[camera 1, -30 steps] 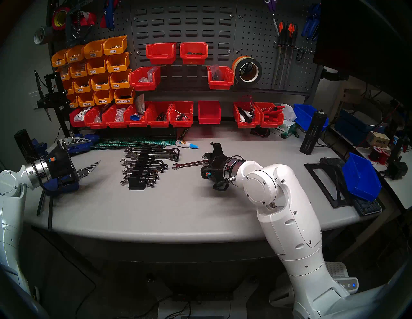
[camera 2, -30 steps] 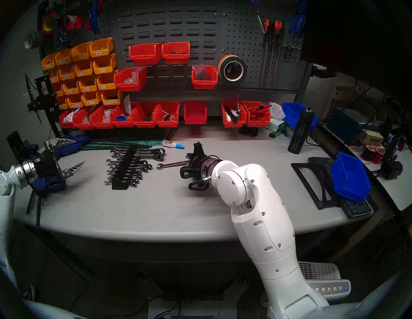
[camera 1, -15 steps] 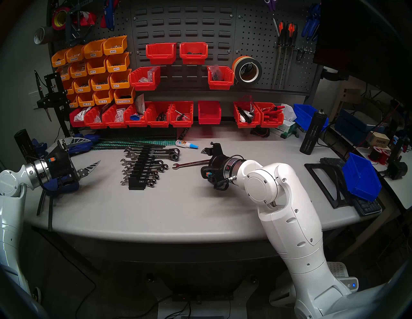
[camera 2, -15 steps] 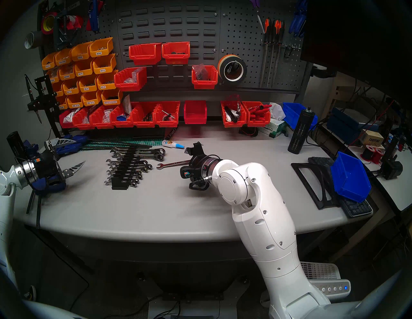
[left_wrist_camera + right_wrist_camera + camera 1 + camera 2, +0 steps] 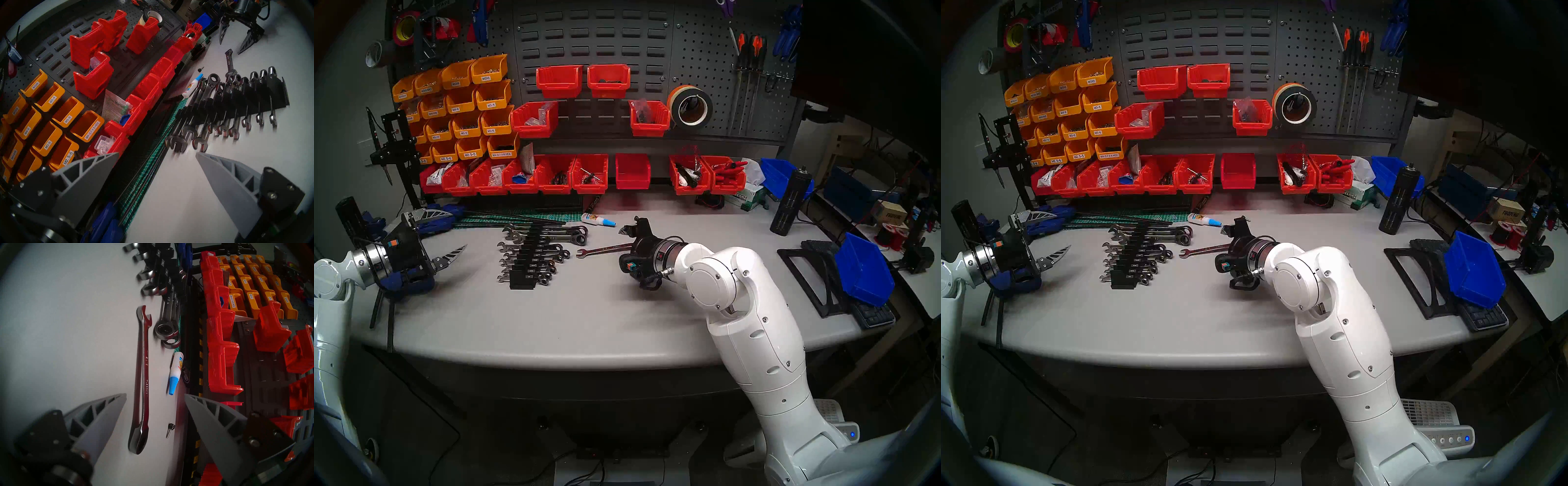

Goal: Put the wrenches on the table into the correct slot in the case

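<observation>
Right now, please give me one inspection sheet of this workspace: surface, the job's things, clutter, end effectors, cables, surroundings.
Surface: grey table, bare in front.
Job's things: loose wrench flat on the table; black wrench rack with wrenches in its grooves.
Clutter: glue bottle and small screw beside the wrench.
End effectors: right end effector open, wrench below its fingers, not gripped; left end effector open, empty.
Cables: black cable at the right wrist.
Surroundings: pegboard with red bins and yellow bins.
</observation>
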